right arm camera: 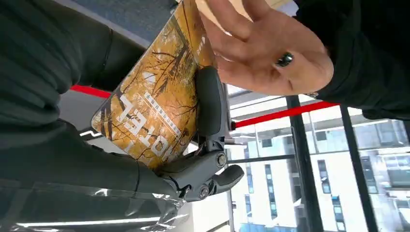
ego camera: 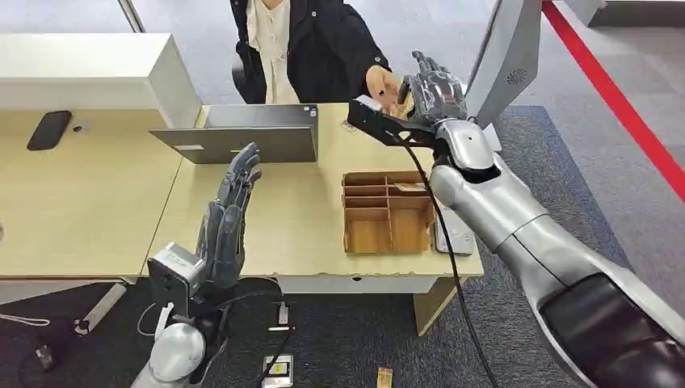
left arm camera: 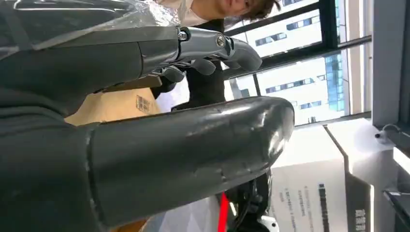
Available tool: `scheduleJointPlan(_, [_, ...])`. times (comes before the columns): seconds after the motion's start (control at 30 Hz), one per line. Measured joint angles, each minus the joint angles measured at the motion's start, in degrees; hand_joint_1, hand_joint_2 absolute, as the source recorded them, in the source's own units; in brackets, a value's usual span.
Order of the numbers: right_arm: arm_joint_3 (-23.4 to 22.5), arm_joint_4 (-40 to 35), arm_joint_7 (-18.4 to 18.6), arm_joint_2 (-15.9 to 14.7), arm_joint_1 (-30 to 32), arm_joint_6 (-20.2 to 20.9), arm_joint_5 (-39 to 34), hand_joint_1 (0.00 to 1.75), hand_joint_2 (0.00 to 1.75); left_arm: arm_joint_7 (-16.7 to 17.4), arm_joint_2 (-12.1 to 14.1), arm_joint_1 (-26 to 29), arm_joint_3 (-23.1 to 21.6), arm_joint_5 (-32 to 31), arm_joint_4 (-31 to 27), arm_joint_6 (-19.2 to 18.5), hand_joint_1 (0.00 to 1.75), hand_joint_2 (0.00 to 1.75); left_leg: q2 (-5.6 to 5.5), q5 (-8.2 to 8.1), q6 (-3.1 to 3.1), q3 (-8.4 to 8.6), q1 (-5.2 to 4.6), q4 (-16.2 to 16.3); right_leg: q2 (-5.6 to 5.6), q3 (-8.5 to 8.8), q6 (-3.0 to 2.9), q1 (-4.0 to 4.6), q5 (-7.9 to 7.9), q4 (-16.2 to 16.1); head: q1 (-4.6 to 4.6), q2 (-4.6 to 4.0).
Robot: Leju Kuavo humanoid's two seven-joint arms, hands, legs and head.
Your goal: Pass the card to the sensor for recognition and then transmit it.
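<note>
My right hand (ego camera: 432,95) is raised over the far right corner of the table, close to a person's hand (ego camera: 381,83). In the right wrist view it pinches an orange hotel card (right arm camera: 154,104) between thumb and a finger (right arm camera: 209,101), and the person's hand (right arm camera: 263,53) touches the card's far end. My left hand (ego camera: 229,218) stands upright over the table's front edge with fingers straight and apart, holding nothing. The white sensor (ego camera: 456,236) lies flat on the table under my right forearm.
A wooden compartment tray (ego camera: 386,212) sits right of centre. An open laptop (ego camera: 242,135) lies at the back, a black phone (ego camera: 49,129) far left, a white box (ego camera: 89,73) behind it. The person (ego camera: 299,44) sits across the table. A monitor's back (ego camera: 505,56) rises at right.
</note>
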Motion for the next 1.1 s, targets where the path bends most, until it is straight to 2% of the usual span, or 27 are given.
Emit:
scheduleJointPlan(0.17, [0.65,4.41,1.72,0.59,-0.94,-0.61,-1.35,1.75,1.75,0.0,-0.11,-0.7,-0.63,0.92,0.81,-0.44,0.0,0.0,-0.01,0.0,0.0,0.0,0.0,0.0,-0.01,-0.01,0.0,0.0,0.0,0.0,0.0,0.0])
scheduleJointPlan(0.5, [0.98,8.96,3.93,-0.26,-1.23,-1.03,-2.73,1.75,1.75,0.0,-0.11,-1.79,-1.25,1.7,1.84,-1.71,0.0,0.0,0.0,0.0,0.0,0.0,0.0,0.02,0.0,-0.06,0.0,0.0,0.0,0.0,-0.02,0.0])
scheduleJointPlan(0.53, [1.01,9.26,3.98,-0.35,-1.23,-1.05,-2.73,0.65,1.75,0.0,-0.11,-1.85,-1.27,1.73,1.9,-1.75,0.0,0.0,0.01,0.0,0.0,0.0,0.0,0.02,0.0,-0.07,0.0,0.0,0.0,0.0,0.0,0.0])
scheduleJointPlan(0.57, [1.05,9.55,4.09,-0.55,-1.22,-1.09,-2.75,0.65,1.75,0.0,-0.11,-1.96,-1.27,1.86,2.05,-1.94,0.0,0.0,0.01,0.0,0.0,-0.01,0.0,0.02,0.0,-0.06,0.0,0.0,0.0,0.0,0.0,0.0])
scheduleJointPlan(0.6, [1.09,9.83,4.11,-0.64,-1.2,-1.2,-2.84,0.0,1.75,0.0,-0.11,-2.01,-1.27,1.94,2.21,-2.05,0.0,0.0,0.01,0.0,0.0,-0.01,0.0,0.02,0.0,-0.06,0.0,0.0,0.0,0.0,0.0,0.0])
scheduleJointPlan(0.83, [1.07,10.75,3.81,-1.55,-0.58,-5.07,-4.04,0.0,1.75,0.0,-0.11,-2.21,-1.31,2.25,2.38,-1.92,0.0,0.0,0.02,0.0,0.0,-0.01,-0.02,0.02,0.02,-0.07,0.01,-0.01,0.02,0.0,0.0,0.0])
scheduleJointPlan(1.1, [0.68,10.77,-0.88,-1.62,-0.2,-9.38,-8.18,0.0,1.75,-0.68,-0.11,-2.33,-1.42,2.56,2.69,-0.96,0.0,0.0,0.03,0.0,0.0,-0.01,0.01,0.02,0.03,-0.07,0.01,0.0,0.03,0.0,-0.02,0.0])
